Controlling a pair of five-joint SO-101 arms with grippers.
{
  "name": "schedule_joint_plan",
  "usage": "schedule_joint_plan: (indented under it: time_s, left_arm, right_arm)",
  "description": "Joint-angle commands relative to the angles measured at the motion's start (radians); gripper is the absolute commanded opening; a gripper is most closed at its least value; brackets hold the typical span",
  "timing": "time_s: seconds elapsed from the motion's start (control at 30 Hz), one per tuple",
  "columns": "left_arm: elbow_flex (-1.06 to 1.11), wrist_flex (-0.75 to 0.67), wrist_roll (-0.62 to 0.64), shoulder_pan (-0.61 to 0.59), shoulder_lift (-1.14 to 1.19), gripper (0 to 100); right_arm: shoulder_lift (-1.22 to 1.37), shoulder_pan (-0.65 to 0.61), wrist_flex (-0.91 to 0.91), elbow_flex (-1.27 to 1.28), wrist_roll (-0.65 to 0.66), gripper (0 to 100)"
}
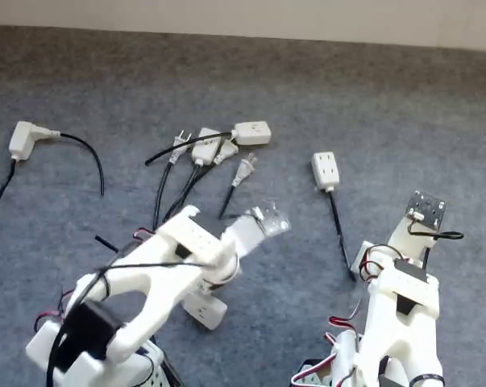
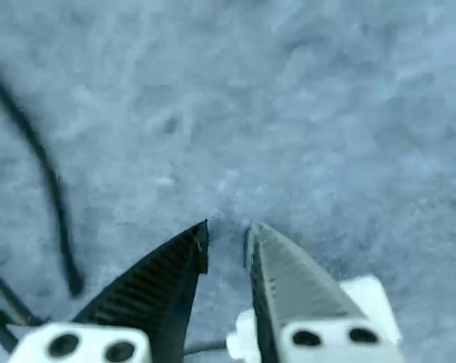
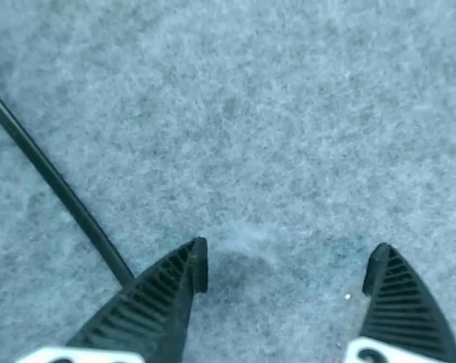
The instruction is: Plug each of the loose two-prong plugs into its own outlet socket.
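A white outlet socket (image 1: 326, 169) lies on the grey carpet with its black cord (image 1: 339, 230) running toward the right arm (image 1: 400, 294). Another white socket (image 1: 253, 132) lies farther back. A loose two-prong plug (image 1: 243, 169) rests between them, and two more plugs (image 1: 178, 145) (image 1: 205, 150) lie to its left. My left gripper (image 1: 268, 219) (image 2: 226, 243) hovers over bare carpet right beside the white block under the left arm, open by a narrow gap with nothing in it. My right gripper (image 3: 288, 266) is wide open over bare carpet, beside a black cord (image 3: 57, 185).
A white plug already in an outlet socket, each with a black cord, lies at the far left. Black cords (image 1: 166, 193) fan out from the plugs toward the left arm; one cord (image 2: 50, 189) runs beside the left gripper. A white block (image 1: 204, 310) sits under the left arm.
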Motion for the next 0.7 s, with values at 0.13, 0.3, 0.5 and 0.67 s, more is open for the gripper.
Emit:
schedule_joint_plan:
  time_s: [0.13, 0.3, 0.5, 0.67]
  left_arm:
    - [-0.045, 0.031, -0.017, -0.007, -0.07, 12]
    - [-0.153, 0.164, -0.186, -0.225, -0.275, 12]
    - [-0.116, 0.361, -0.353, -0.312, -0.619, 20]
    - [0.252, 0.319, -0.44, -0.199, -0.917, 26]
  right_arm:
    - [-0.027, -0.01, -0.016, -0.004, 0.014, 32.4]
    - [-0.025, -0.01, -0.016, -0.004, 0.014, 32.4]
    - [-0.025, -0.01, -0.042, -0.002, 0.014, 32.4]
    - [-0.025, -0.013, -0.042, -0.002, 0.014, 32.4]
